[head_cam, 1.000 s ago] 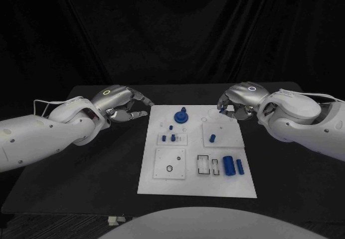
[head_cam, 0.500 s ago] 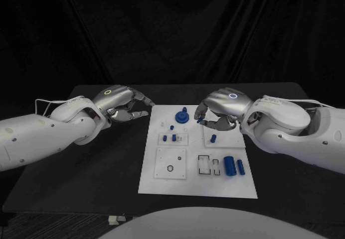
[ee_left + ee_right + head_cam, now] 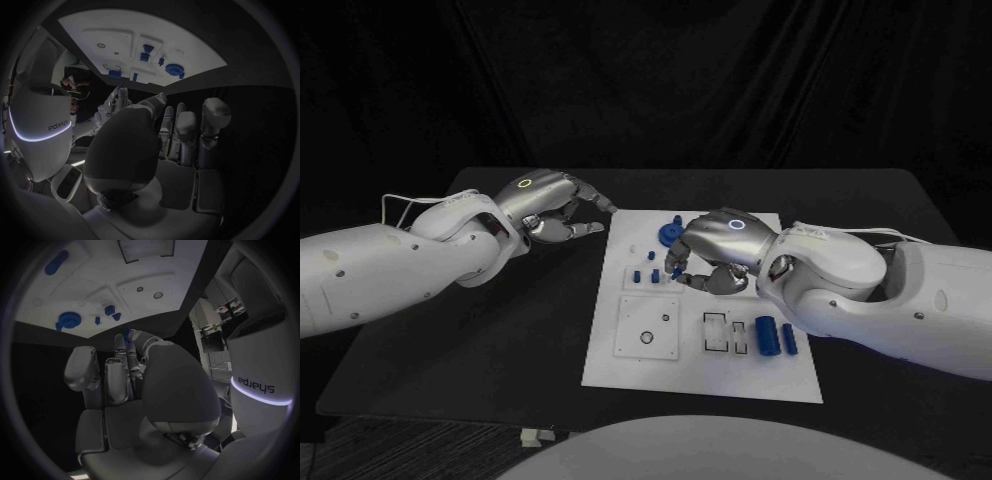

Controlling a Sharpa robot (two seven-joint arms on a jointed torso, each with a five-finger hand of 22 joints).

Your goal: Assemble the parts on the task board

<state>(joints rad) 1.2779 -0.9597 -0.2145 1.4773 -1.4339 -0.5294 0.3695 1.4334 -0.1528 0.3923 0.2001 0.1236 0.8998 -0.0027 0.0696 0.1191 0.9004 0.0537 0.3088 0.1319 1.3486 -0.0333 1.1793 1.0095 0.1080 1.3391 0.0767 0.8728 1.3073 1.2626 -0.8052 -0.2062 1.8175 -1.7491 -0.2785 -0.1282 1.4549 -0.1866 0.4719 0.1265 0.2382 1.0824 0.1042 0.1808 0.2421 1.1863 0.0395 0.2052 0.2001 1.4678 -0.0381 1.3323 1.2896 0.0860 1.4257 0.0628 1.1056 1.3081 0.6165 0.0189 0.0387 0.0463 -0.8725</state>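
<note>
Scene: head view looking down at a black table (image 3: pixel 473 330) with a white task board (image 3: pixel 675 375) lying in the middle of the frame.
Task board: a tall white plate; recessed panels and slots in it give each part its own seat, which is likely why the pieces sit in neat groups.
Round blue part: a disc-shaped piece with a knob (image 3: pixel 669 233) stands at the upper middle of the board, just left of the right hand.
Small blue pegs: several short pegs (image 3: pixel 646 275) stand upright in a panel at the board's centre left, apparently already seated in holes.
Blue cylinders: two longer blue cylinders (image 3: pixel 767 334) lie side by side at the lower right of the board, beside empty rectangular slots (image 3: pixel 714 333) that look meant to receive such pieces.
Right hand: the right hand (image 3: pixel 715 254) hovers over the board's centre, fingers curled down. A small blue piece (image 3: pixel 127 333) shows at its fingertips in the right wrist view, so it appears to pinch a part, probably to carry it to a seat.
Left hand: the left hand (image 3: pixel 554 211) sits at the upper left, just off the board's edge, fingers curled inward with nothing visible in them; it seems parked clear of the work.
Progress, as a judgement: early to midway, since slots remain unfilled.
</note>
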